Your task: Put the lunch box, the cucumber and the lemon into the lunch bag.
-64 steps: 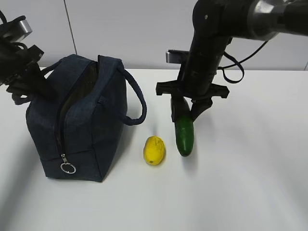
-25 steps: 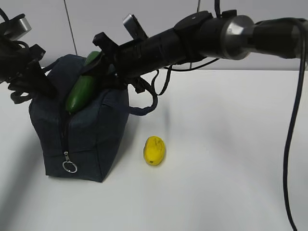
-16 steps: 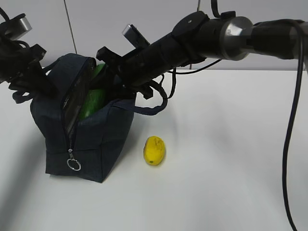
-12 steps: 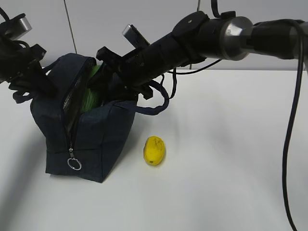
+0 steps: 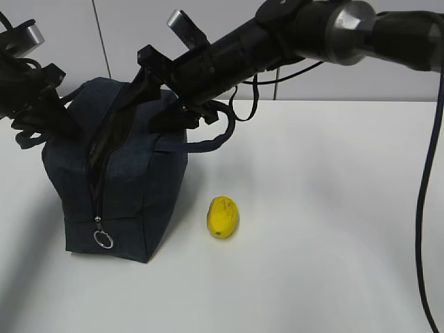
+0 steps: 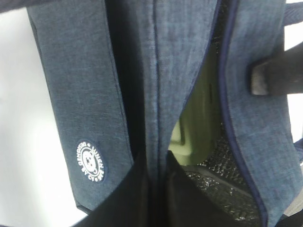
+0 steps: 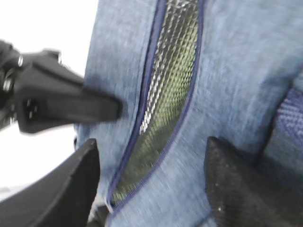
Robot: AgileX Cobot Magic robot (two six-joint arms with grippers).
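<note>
- The step in hand looks like the drop of the cucumber into the lunch bag [image 5: 118,173]. The cucumber is not in plain sight now. A green blur shows through the slit in the right wrist view, but I cannot tell if that is it.
- The right jaws [image 7: 151,170] stand wide apart with nothing between them. They hang right over the bag's open zipper slit, one finger on each side of it.
- The left jaws [image 6: 154,189] are pinched shut on the bag's cloth by the edge of the opening. That holds the mouth open.
- Below the left jaws, inside the bag, a pale green lid shows. That is the lunch box [image 6: 191,127], so it looks to be in already.
- The lemon [image 5: 222,216] sits on the white tabletop [image 5: 333,229], well apart from both jaws and just beside the bag.
- Next, I think, the right jaws must close on the top of the bag by the opening.
- The bag is soft dark blue cloth with a shiny silver net lining, boxy, with loop handles and a ring pull [image 5: 103,239].
- The lemon is bright yellow, short and round, so it may roll.
- The lid looks smooth and hard.
</note>
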